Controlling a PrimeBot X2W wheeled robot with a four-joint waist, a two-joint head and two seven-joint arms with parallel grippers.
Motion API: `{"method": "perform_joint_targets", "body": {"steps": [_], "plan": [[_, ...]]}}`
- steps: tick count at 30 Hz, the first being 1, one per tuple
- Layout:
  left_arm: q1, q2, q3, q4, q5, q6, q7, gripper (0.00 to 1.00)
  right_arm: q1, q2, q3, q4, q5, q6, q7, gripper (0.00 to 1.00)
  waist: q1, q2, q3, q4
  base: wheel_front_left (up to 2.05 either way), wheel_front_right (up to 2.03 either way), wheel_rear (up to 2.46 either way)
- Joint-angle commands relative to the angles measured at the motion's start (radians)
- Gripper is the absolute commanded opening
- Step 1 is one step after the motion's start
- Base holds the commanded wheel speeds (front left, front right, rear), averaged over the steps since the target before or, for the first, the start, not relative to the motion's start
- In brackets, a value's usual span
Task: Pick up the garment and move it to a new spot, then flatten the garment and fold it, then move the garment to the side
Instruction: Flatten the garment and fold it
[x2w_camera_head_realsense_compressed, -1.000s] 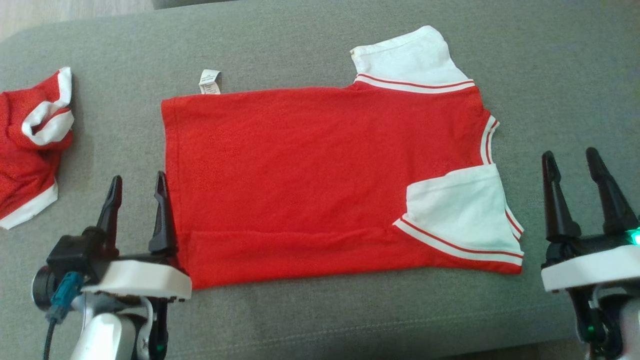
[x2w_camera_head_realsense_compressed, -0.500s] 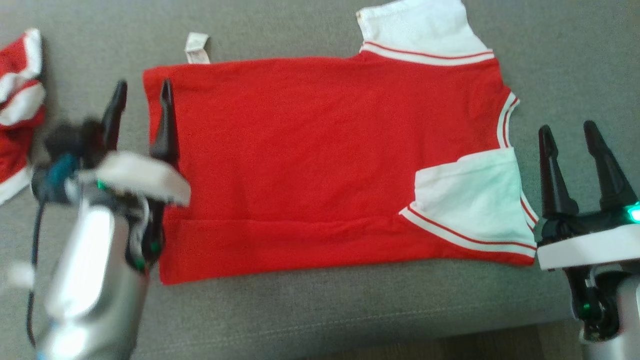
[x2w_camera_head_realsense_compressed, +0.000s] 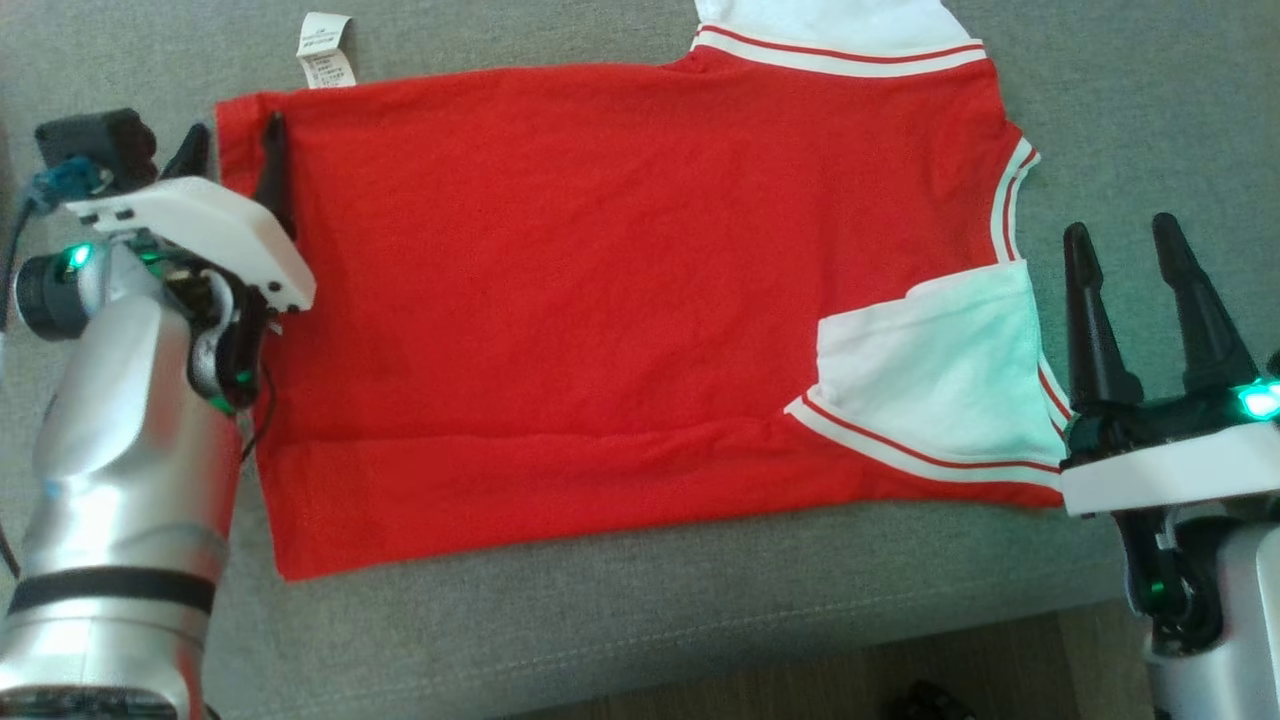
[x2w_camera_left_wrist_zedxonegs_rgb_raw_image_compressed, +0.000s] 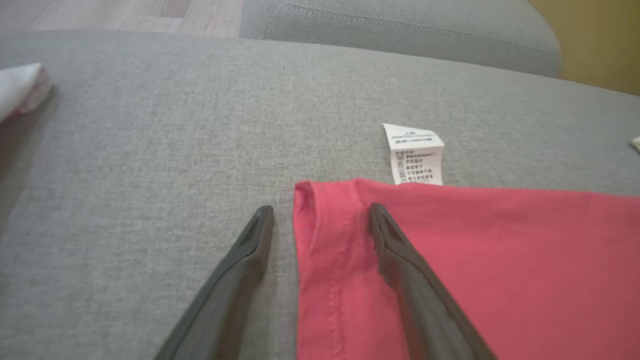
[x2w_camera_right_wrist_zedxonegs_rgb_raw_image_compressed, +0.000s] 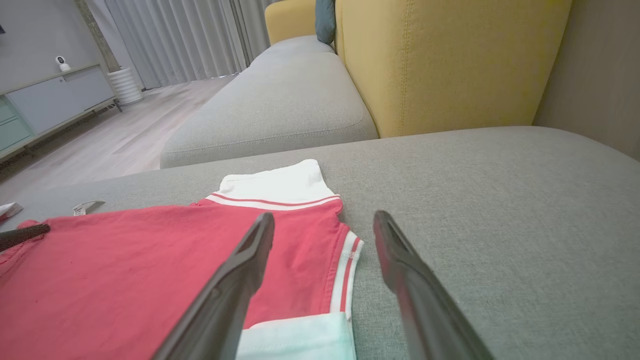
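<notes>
**Upper left of the head view:** the left pincer (x2w_camera_head_realsense_compressed: 233, 135), spread, straddles the upper-left hem corner of the garment (x2w_camera_head_realsense_compressed: 620, 280). One finger is over the bare sofa cushion (x2w_camera_head_realsense_compressed: 600, 620) and the other over red fabric; whether they touch cannot be told.

**Centre:** the red garment lies flat on the grey cushion, with its care label (x2w_camera_head_realsense_compressed: 326, 50) sticking out at the top edge.

**Lower right:** a white sleeve (x2w_camera_head_realsense_compressed: 930, 370) is folded onto the body.

**Right edge:** the right pincer (x2w_camera_head_realsense_compressed: 1120, 232), spread and empty, stands just beside that sleeve.
</notes>
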Motion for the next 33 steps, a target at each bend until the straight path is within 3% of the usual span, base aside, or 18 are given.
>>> {"method": "perform_joint_targets", "body": {"steps": [1, 4, 5, 6, 7, 14, 19, 26, 33], "plan": [[-0.046, 0.047, 0.034, 0.001, -0.007, -0.005, 0.008, 1.0, -0.004, -0.016, 0.021, -0.027, 0.01, -0.001, -0.005, 1.0, -0.0001, 0.0, 0.0, 0.002, 0.0, 0.0, 0.0], [-0.065, 0.048, 0.023, 0.045, -0.009, -0.019, 0.035, 1.0, -0.005, -0.018, 0.025, -0.021, 0.015, -0.001, -0.003, 1.0, -0.0001, 0.0, -0.001, 0.002, 0.0, 0.0, 0.0], [-0.07, 0.05, 0.017, 0.055, -0.008, -0.025, 0.042, 0.92, -0.006, -0.019, 0.025, -0.02, 0.016, -0.001, -0.003, 1.0, -0.0001, 0.0, -0.001, 0.002, 0.0, 0.0, 0.0], [-0.075, 0.052, 0.012, 0.064, -0.007, -0.032, 0.048, 0.41, -0.007, -0.019, 0.026, -0.018, 0.018, -0.001, -0.002, 1.0, -0.0001, 0.0, -0.001, 0.002, 0.0, 0.0, 0.0], [-0.08, 0.054, 0.007, 0.072, -0.007, -0.04, 0.051, 0.02, -0.008, -0.021, 0.028, -0.017, 0.017, -0.001, 0.001, 1.0, -0.0001, 0.0, -0.001, 0.003, 0.0, 0.0, 0.0], [-0.107, 0.057, -0.019, 0.094, 0.008, -0.054, 0.025, 0.0, -0.05, -0.056, 0.026, 0.024, 0.03, -0.001, 0.025, 1.0, -0.0001, 0.0, -0.001, 0.011, 0.0, 0.0, 0.0], [-0.128, 0.033, -0.036, 0.101, 0.011, -0.058, -0.006, 0.0, -0.149, -0.142, 0.004, 0.131, 0.053, -0.001, 0.03, 1.0, -0.0001, 0.0, 0.012, 0.05, 0.0, 0.0, 0.0], [-0.177, -0.02, -0.078, 0.1, 0.028, -0.07, -0.047, 0.0, -0.346, -0.232, 0.018, 0.292, 0.109, -0.001, 0.061, 1.0, -0.0001, 0.0, 0.079, 0.123, 0.0, 0.0, 0.0], [-0.243, -0.076, -0.121, 0.105, 0.044, -0.084, -0.097, 0.0, -0.622, -0.306, 0.129, 0.507, 0.179, -0.001, 0.134, 1.0, -0.0001, 0.0, 0.152, 0.192, 0.0, 0.0, 0.0]]}}
